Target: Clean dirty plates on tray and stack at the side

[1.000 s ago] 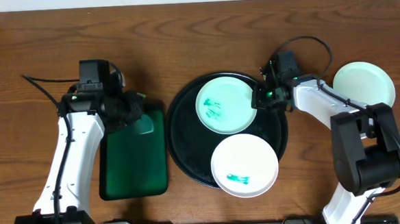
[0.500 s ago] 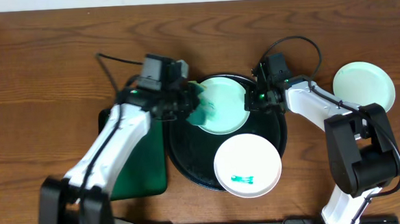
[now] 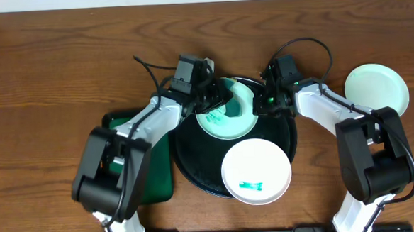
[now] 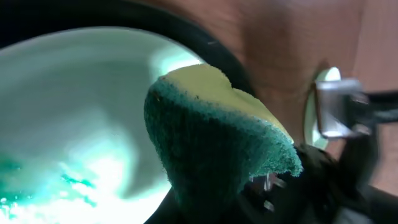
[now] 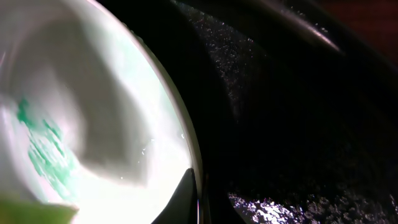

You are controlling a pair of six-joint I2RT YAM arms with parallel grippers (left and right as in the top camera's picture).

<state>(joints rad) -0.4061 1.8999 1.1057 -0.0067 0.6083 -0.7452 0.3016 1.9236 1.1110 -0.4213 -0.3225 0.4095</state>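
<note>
Work is gathered at the back of the round black tray point(image 3: 192, 163), where the upper plate point(image 3: 229, 127), pale mint, lies with teal smears point(image 3: 211, 118) across its left part. From the left side the left gripper point(image 3: 219, 100) reaches over this plate, its jaws closed on a sponge point(image 4: 217, 149) with a dark green scouring face and a yellow back. The sponge hangs over the plate's middle, though I cannot tell whether it touches. On the far side the right gripper point(image 3: 263, 102) meets the same plate at its right rim, jaws narrowed right down on the edge, and one dark fingertip point(image 5: 183, 193) shows against the rim in the right wrist view. A front plate point(image 3: 256, 167), white with a small teal mark point(image 3: 251, 185), lies at the tray's near right edge. The third plate point(image 3: 376, 89) looks clean and rests on the bench point(image 3: 47, 53), off to the right, well apart from the tray. A dark green tray point(image 3: 153, 168) lies just left of the black one
</note>
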